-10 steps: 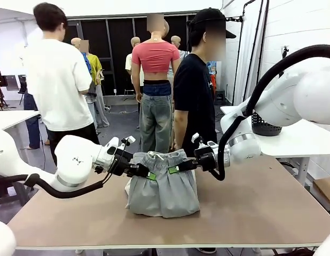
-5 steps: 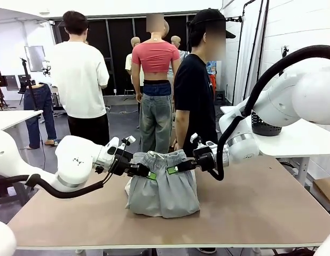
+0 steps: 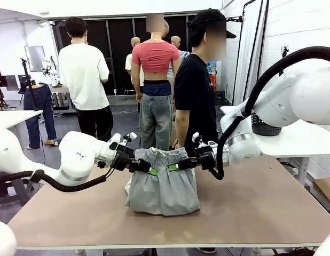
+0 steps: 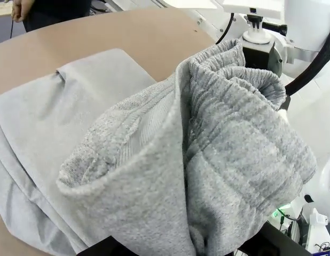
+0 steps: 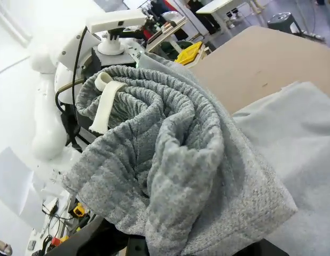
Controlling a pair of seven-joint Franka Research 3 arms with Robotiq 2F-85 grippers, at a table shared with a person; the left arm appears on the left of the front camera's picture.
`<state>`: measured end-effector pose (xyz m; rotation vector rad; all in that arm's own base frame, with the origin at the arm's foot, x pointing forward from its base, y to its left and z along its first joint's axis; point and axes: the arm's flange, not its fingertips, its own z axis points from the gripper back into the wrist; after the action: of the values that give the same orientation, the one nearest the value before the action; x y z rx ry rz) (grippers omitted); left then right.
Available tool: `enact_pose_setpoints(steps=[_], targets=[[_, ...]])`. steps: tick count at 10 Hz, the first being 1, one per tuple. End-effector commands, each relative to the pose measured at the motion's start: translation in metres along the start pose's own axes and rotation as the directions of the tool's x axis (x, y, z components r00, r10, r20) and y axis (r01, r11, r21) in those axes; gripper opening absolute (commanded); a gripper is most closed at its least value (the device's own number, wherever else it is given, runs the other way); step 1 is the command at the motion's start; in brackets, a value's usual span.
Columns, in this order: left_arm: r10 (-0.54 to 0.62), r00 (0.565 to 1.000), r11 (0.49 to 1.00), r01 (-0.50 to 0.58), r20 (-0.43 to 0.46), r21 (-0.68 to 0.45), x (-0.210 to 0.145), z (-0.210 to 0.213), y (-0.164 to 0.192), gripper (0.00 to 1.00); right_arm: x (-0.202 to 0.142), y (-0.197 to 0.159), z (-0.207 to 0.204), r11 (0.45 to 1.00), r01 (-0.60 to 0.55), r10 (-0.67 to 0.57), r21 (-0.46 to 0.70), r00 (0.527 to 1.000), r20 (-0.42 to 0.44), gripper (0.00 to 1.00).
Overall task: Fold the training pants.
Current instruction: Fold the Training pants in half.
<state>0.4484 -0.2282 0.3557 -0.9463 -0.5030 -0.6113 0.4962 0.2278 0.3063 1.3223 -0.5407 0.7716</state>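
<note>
- Reaching in from the table's (image 3: 272,208) left edge: left gripper (image 3: 146,170), jaws pinched shut on the left end of the gathered waistband of the training pants (image 3: 162,189), green pad showing against the grey cloth.
- Held raised above the table rather than resting on it, probably so the waist end can be carried over the lower part in a fold.
- In the left wrist view, waistband bunched thick right at the gripper, elastic ribbing crumpled; flat single layer of fabric spread on the tabletop beyond.
- Middle of the table, nearer its far edge than the near one: pants hanging from the two grips like a short curtain, lower hem touching the surface, remaining cloth doubled beneath.
- Pale drawstring (image 5: 105,101) looped loose over the rolled waistband in the right wrist view; could slip inside the fold.
- Coming in from the table's right edge: right gripper (image 3: 174,167), likewise clamped tight on the waistband's right end, level with its partner, the waist bunched and crumpled between them.
- Behind the far edge: a person (image 3: 194,88) in a black shirt, standing close, hands not on the garment.
</note>
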Motion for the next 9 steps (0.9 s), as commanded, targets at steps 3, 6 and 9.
enact_pose_setpoints(steps=[3, 6, 9], targets=[[0.092, 0.996, 0.994, -0.093, 0.009, 0.059, 0.024, -0.016, 0.032, 0.00, 0.008, -0.021, 0.015, 0.993, 0.062, -0.055, -0.100, 0.996, 0.071, 0.00], [0.155, 0.988, 0.982, -0.157, 0.024, 0.102, 0.025, -0.013, 0.060, 0.00, 0.006, -0.037, 0.023, 0.988, 0.114, -0.105, -0.100, 0.990, 0.091, 0.00], [0.186, 0.982, 0.977, -0.186, 0.013, 0.108, 0.025, -0.019, 0.075, 0.00, 0.002, -0.058, 0.024, 0.980, 0.165, -0.155, -0.113, 0.984, 0.093, 0.00]])
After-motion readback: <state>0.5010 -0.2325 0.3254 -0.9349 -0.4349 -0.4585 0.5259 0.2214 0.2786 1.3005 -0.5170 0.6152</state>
